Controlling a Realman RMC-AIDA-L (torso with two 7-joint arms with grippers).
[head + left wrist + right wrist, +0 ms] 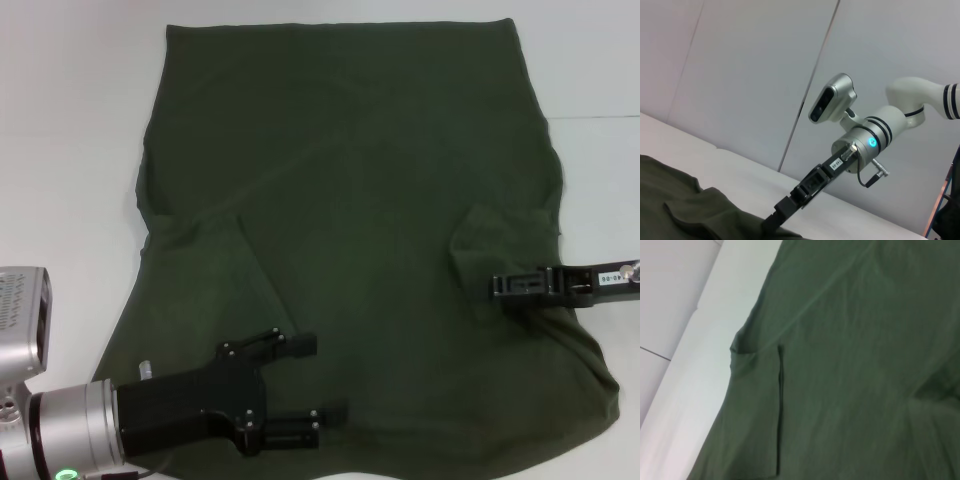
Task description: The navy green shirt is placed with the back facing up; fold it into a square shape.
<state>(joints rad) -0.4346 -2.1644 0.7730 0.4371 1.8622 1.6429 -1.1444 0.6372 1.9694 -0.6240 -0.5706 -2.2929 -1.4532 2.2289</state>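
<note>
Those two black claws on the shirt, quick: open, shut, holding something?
Left gripper: open, over the navy green shirt.
Right gripper: cannot be told.

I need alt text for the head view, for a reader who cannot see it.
A navy green shirt lies spread over a white table, both sleeves folded inward. The left gripper hovers open over its near left part; the right gripper reaches in at its right sleeve.

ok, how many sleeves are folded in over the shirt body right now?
2. Left sleeve lies folded over the navy green shirt above the left gripper; right sleeve is folded in beside the right gripper.
</note>
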